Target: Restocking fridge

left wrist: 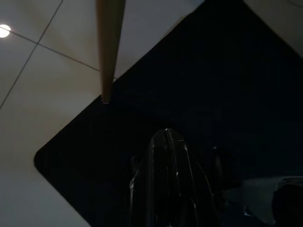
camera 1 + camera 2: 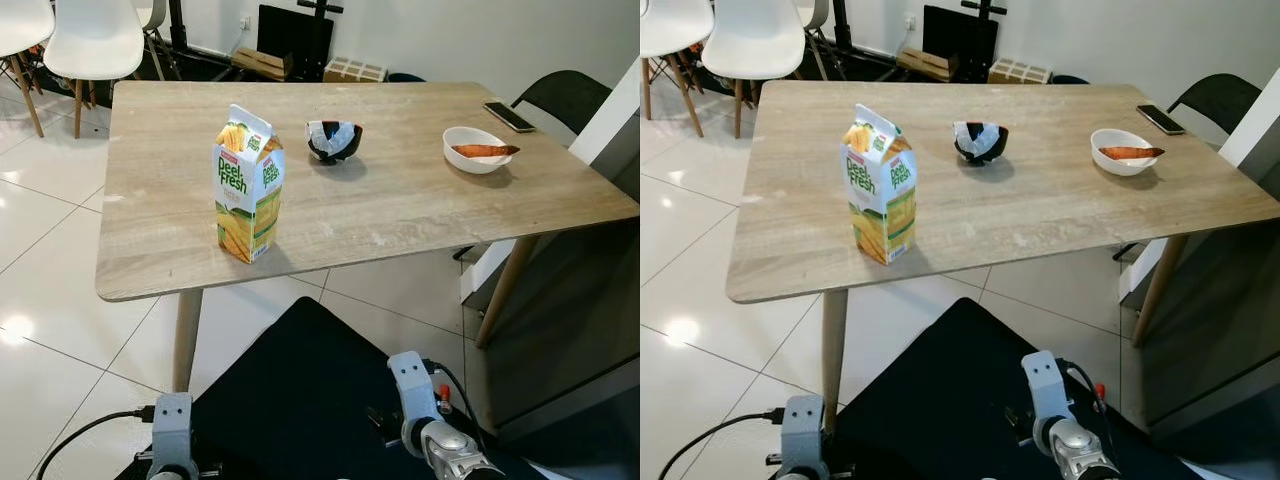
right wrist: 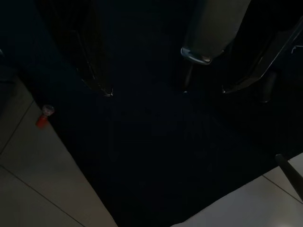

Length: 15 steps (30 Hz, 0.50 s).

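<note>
Worktop (image 2: 400,200) of pale wood stands ahead of both pincers, which hang low over a black mat (image 2: 300,390) on the white tiled floor (image 2: 50,330). White chairs (image 2: 95,40) stand far off beyond the left pincer, and a black chair (image 2: 560,95) lies beyond the right one. On the worktop, a yellow juice carton (image 2: 247,185) stands upright near the front edge, ahead of and above the left pincer (image 1: 165,142), whose black fingers are pressed together, pointing down at the mat beside a wooden leg (image 1: 110,47). Farther back, roughly ahead of the right pincer (image 3: 165,90), sits a dark bowl (image 2: 334,141) with something white in it. A white bowl (image 2: 477,150) holding an orange piece sits off to the right, with a phone (image 2: 509,116) beyond it. The right pincer's fingers (image 3: 94,61) hang wide apart over the mat.
</note>
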### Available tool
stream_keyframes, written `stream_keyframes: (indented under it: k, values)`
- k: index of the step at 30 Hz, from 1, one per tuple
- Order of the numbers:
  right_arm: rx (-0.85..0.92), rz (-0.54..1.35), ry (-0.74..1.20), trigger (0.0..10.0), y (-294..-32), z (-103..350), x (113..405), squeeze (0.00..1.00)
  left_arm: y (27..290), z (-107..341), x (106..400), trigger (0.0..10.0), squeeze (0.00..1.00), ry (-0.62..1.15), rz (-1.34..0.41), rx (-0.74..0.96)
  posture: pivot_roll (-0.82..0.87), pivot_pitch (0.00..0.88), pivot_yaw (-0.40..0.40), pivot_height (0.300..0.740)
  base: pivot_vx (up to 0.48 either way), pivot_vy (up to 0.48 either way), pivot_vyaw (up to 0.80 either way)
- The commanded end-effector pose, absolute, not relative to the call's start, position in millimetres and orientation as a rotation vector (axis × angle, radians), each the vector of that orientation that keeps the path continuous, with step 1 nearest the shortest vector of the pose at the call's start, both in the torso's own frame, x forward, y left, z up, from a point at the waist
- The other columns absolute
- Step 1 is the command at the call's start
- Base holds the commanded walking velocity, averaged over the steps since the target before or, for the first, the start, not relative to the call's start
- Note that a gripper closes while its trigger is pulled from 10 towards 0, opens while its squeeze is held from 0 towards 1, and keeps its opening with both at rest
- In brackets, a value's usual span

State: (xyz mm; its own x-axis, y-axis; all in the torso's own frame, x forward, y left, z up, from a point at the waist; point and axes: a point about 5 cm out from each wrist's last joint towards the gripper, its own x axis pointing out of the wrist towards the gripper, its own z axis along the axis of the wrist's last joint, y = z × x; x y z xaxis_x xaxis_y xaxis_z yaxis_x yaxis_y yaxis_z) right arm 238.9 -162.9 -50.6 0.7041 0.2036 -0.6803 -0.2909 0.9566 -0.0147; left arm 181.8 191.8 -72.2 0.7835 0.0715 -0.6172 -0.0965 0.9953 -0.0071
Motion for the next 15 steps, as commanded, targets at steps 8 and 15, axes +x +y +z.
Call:
stream_keyframes:
  k: [8, 15]
  values:
    - [-0.112, 0.249, 0.790, 10.0, -164, -60, 225, 0.00, 187, -75, 176, 10.0, 0.00, 0.663, 0.106, -0.059, 0.03, 0.040, -0.113, 0.740, 0.000, 0.000, 0.00]
    - [-0.080, 0.232, 0.825, 10.0, -171, -63, 220, 0.00, 183, -75, 175, 10.0, 0.00, 0.661, 0.081, -0.071, 0.02, 0.025, -0.102, 0.740, 0.000, 0.000, 0.00]
